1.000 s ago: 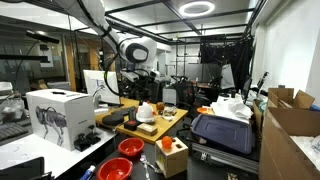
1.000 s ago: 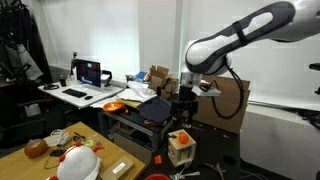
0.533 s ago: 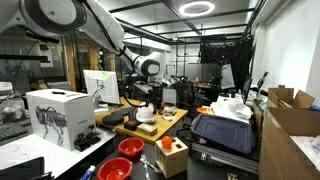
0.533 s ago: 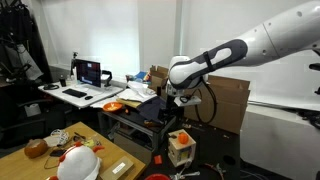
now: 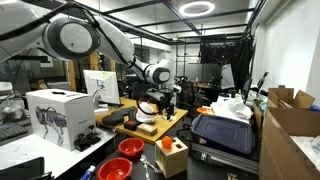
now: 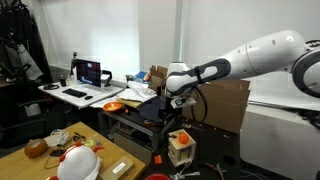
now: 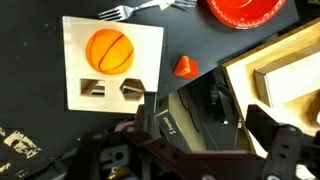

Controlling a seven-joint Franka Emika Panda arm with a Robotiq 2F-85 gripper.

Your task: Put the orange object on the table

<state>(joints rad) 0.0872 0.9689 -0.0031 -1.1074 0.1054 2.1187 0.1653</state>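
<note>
Orange object point(image 7: 110, 50) sits in a round recess of the wooden box point(image 7: 78, 45), up and left of the gripper point(image 7: 207, 128), whose jaws hang spread wide, grasping nothing. Just right of the box a small orange wedge point(image 7: 185, 67) lies on the dark surface point(image 7: 30, 60); a fork point(image 7: 125, 11) and a red bowl point(image 7: 245, 10) lie beyond. In an exterior view the arm point(image 6: 250, 58) reaches in bent, wrist pointing down.

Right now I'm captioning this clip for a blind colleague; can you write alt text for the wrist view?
Looking down past the open gripper, an orange ball sits on a light wooden box with cut-out holes. A small orange wedge lies beside the box, with a fork and a red bowl at the top edge.
</note>
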